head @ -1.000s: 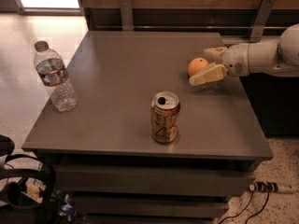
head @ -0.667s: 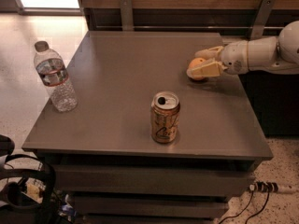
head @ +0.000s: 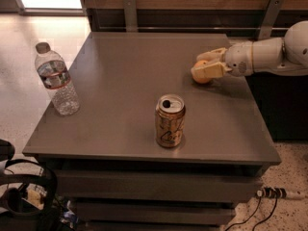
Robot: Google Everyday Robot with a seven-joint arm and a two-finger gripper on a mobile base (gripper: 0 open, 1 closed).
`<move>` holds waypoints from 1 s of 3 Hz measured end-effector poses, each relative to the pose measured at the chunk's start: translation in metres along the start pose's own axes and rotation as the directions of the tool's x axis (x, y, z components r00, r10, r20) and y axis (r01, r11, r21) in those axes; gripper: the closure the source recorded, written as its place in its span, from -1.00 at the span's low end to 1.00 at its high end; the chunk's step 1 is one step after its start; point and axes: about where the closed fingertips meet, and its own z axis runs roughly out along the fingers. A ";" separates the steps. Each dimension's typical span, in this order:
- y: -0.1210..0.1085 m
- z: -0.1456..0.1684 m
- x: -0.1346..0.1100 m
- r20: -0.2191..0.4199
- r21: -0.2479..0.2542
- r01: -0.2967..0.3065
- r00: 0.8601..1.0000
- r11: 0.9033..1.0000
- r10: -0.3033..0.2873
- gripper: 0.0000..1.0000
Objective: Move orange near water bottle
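The orange (head: 202, 79) rests on the grey table (head: 120, 66) near its far right edge. My gripper (head: 204, 64) reaches in from the right, and its cream fingers (head: 208, 71) hug the fruit on both sides and cover most of it. The fingers look closed on the orange, which still touches the tabletop. The water bottle (head: 57, 81), clear with a grey cap and a red-banded label, stands upright at the table's left edge, far from the orange.
A gold-tan drink can (head: 170, 121) stands opened at the table's front centre, between bottle and orange. A wooden wall with metal brackets (head: 130, 13) runs behind. Dark gear (head: 21, 196) lies on the floor at lower left, cables and a power strip (head: 272, 193) at lower right.
The gripper has slid left over the orange: a second ago the fruit showed between the open fingertips, now the fingers enclose it. Bottle and can have not moved.
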 end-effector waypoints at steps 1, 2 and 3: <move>0.001 0.003 0.000 0.000 -0.005 0.000 1.000 1.000 0.000 1.00; 0.001 0.003 0.000 0.000 -0.005 0.000 1.000 1.000 0.000 1.00; -0.003 0.004 -0.014 -0.005 -0.018 0.022 1.000 1.000 -0.022 1.00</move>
